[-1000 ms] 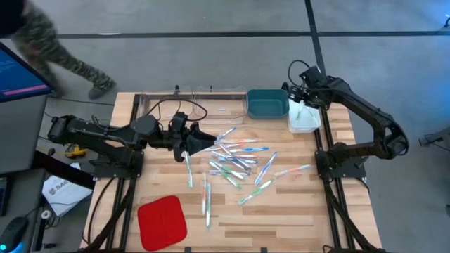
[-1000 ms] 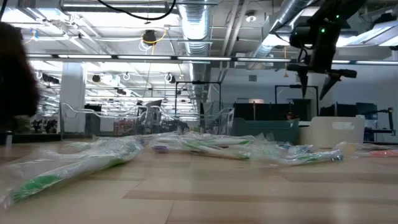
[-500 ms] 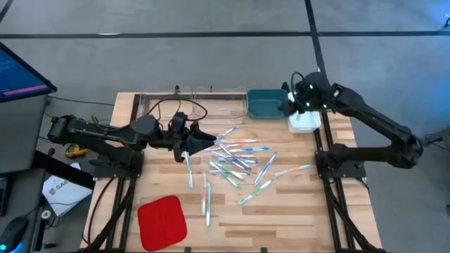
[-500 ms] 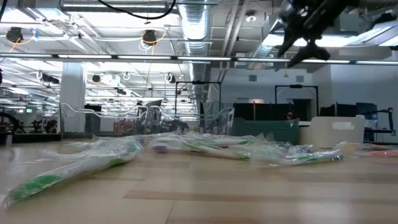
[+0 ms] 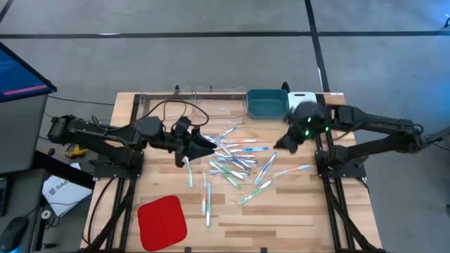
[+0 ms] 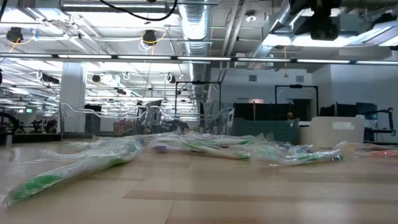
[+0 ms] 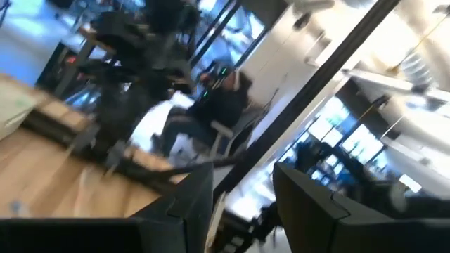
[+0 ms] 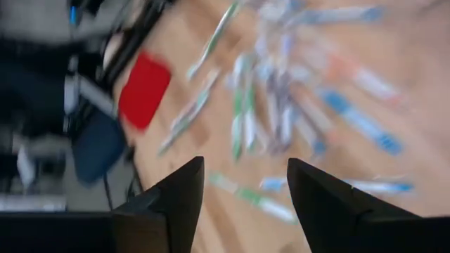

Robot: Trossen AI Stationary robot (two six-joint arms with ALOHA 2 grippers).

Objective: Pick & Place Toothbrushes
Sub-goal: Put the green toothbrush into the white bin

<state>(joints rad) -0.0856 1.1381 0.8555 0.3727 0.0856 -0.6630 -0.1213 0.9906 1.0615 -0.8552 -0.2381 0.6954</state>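
So the wooden worktop (image 5: 295, 211) takes up most of what I see from above. At its far edge sits a clear bin (image 5: 169, 105), then a teal bin (image 5: 267, 104) beside it, then a white bin (image 5: 301, 97) peeking out past my right arm. The red square pad (image 5: 162, 221) lies at the near-left corner.

Most of the toothbrushes (image 5: 235, 158) are scattered loose in the middle of the worktop, a messy pile still in their clear wrappers, with a few strays lying nearer the pad.

My left end effector (image 5: 204, 146) is right at the left edge of that pile, well above the wood, fingers parted a moderate gap with nothing between them. My right end effector (image 5: 281, 143) hangs above the pile's right side, just in front of the teal bin, fingers also apart and empty.
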